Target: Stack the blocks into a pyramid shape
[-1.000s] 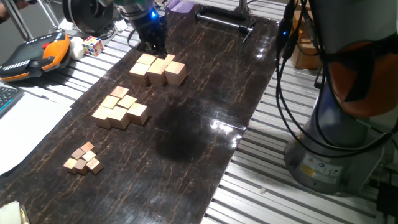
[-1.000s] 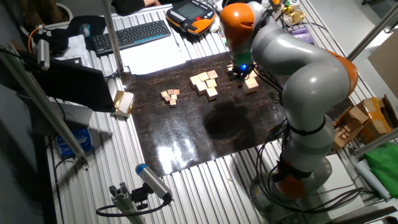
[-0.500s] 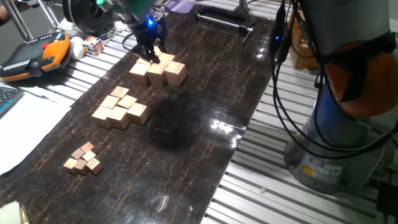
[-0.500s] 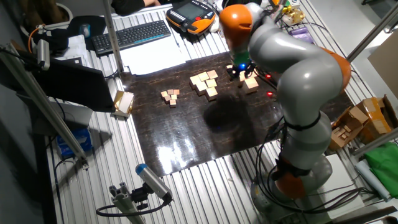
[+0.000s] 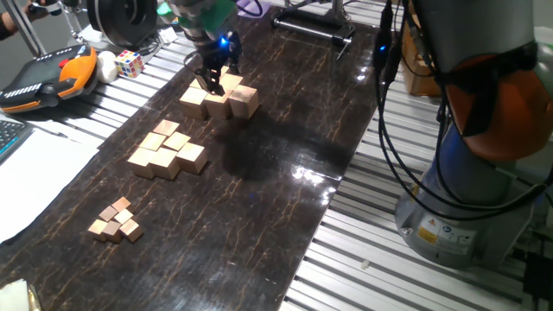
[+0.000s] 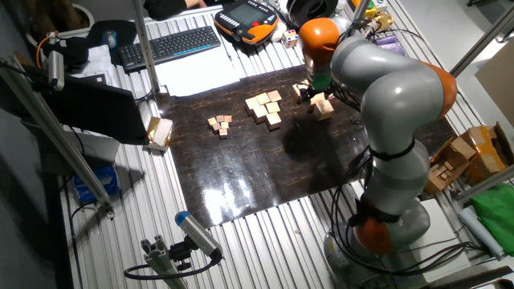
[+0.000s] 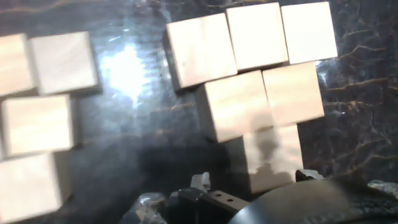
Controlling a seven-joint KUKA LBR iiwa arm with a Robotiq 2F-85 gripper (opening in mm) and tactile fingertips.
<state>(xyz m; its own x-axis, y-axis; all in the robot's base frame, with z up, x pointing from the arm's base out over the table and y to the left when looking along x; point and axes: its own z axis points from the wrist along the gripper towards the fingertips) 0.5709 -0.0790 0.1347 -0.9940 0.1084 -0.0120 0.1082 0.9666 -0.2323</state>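
Six large tan blocks (image 5: 218,98) lie close together on the dark mat (image 5: 285,130), in rows of three, two and one. The hand view shows this pyramid shape (image 7: 261,93) from above: three blocks in the top row (image 7: 257,34), two below (image 7: 239,102) and one shaded block (image 7: 273,155) at the bottom. My gripper (image 5: 212,78) hovers just above the far side of the group, open and empty. In the other fixed view the gripper (image 6: 307,90) is beside the blocks (image 6: 323,106).
Medium tan cubes (image 5: 168,151) lie in a cluster nearer on the mat and show at the left of the hand view (image 7: 37,124). Tiny cubes (image 5: 117,220) lie nearest. An orange pendant (image 5: 52,73) and a Rubik's cube (image 5: 130,62) sit beside the mat.
My gripper has lowered toward the large blocks and shifted slightly right. The arm's elbow has barely moved. The blocks have stayed put.
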